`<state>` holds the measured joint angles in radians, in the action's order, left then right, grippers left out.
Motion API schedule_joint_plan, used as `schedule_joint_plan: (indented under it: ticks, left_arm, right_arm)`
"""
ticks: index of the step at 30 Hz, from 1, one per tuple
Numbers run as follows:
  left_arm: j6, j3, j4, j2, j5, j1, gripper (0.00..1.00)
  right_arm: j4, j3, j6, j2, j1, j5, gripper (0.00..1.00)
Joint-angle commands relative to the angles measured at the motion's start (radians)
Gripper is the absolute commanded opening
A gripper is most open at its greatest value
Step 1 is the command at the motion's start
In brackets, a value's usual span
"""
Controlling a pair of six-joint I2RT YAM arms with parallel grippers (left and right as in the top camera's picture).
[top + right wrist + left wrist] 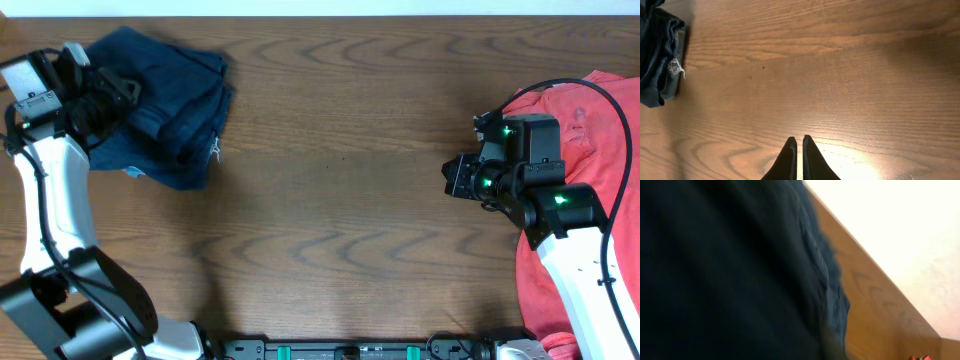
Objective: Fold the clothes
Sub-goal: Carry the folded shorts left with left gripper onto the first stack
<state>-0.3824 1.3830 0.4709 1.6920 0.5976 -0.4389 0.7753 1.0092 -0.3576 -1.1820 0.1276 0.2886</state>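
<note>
The clothes [185, 115] are dark navy shorts, lying bunched and folded over at the table's far left corner. My left gripper [120, 92] is over their left part, right against the cloth. In the left wrist view the blurred navy cloth [715, 270] fills most of the frame and hides the fingers, so I cannot tell how the jaws stand. My right gripper [452, 178] hovers over bare wood at the right, far from the shorts. Its fingers are shut with nothing between them [797, 138]. The shorts' edge [657, 50] shows at the right wrist view's top left.
A red garment [590, 150] lies spread along the table's right edge, under and behind my right arm. The wooden table [340, 200] lies between the shorts and the red garment. Its far edge [875, 270] meets a pale wall.
</note>
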Motion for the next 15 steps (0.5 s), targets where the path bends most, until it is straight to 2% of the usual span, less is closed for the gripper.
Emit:
schedule_joint_plan:
  ticks: [1,2,6,10,15]
  left_arm:
    - [0.027,0.023,0.042,0.009,-0.027,-0.019,0.64]
    - [0.029,0.023,0.068,0.005,-0.044,-0.026,0.69]
    - [0.082,0.023,0.154,-0.024,-0.068,-0.057,0.76]
    - [0.139,0.023,0.255,-0.087,-0.068,-0.096,0.78]
    - [0.166,0.023,0.372,-0.188,-0.069,-0.142,0.86]
  right_arm:
    - [0.004,0.010,-0.013,0.010,-0.007,0.006,0.05]
    - [0.005,0.010,-0.013,0.010,-0.007,0.007,0.05]
    - [0.007,0.010,-0.013,0.010,-0.007,0.007,0.06]
    - [0.006,0.010,-0.013,0.010,-0.007,0.006,0.06]
    - [0.006,0.010,-0.013,0.010,-0.007,0.006,0.06]
